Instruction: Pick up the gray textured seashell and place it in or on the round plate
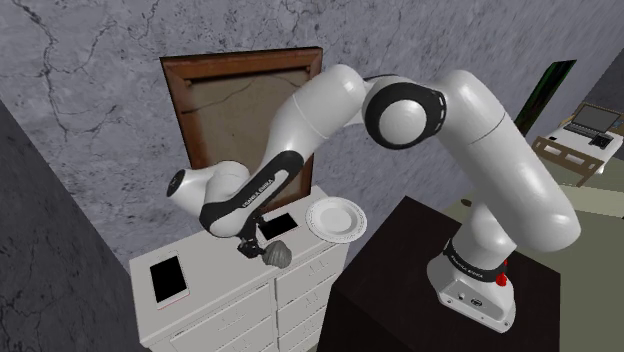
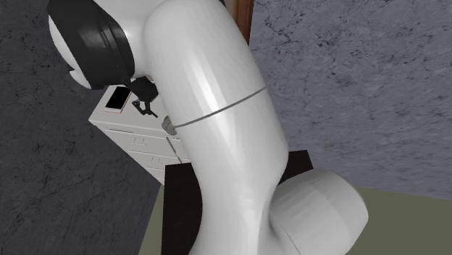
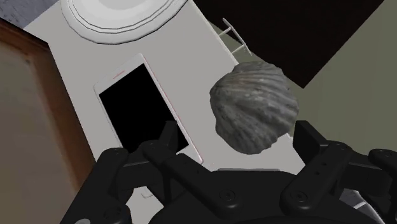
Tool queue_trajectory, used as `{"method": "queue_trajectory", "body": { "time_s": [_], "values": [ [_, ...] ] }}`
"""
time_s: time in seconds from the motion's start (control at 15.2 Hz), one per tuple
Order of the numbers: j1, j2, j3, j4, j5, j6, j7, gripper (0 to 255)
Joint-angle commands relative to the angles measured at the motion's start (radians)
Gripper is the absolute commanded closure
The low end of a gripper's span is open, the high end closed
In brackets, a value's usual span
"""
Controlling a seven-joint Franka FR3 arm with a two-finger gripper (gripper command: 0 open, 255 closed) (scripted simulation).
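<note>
The grey, ridged seashell (image 1: 277,252) lies at the front edge of the white chest of drawers (image 1: 215,300), about midway along that edge. The black pincer (image 1: 250,244) hangs just beside it, toward the chest's back, on a steeply tilted arm.

In the wrist view the pincer is open, with its two fingers (image 3: 169,135) wide apart. The seashell sits between them and past their tips. It is close against one finger, and whether that finger touches it cannot be told. A clear gap separates it from the other finger.

A round white plate (image 1: 336,218) rests on the chest's top at the end nearest the stand, near the seashell but apart from it. One phone (image 1: 278,224) lies on the chest behind the seashell, and a second phone (image 1: 168,280) lies at the chest's opposite end. A brown framed panel (image 1: 245,110) leans along the chest's back.
</note>
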Motion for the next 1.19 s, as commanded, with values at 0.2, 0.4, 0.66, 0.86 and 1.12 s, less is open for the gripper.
{"method": "queue_trajectory", "body": {
  "time_s": [0.2,0.4,0.66,0.86,1.12],
  "values": [
    [0.076,0.189,-0.019,0.197,-0.047,-0.055,-0.033,0],
    [0.066,0.190,-0.023,0.161,-0.054,-0.019,-0.026,0],
    [0.053,0.195,-0.030,0.112,-0.065,0.034,-0.015,0],
    [0.053,0.195,-0.030,0.112,-0.065,0.034,-0.015,0],
    [0.053,0.195,-0.030,0.112,-0.065,0.034,-0.015,0]
  ]
}}
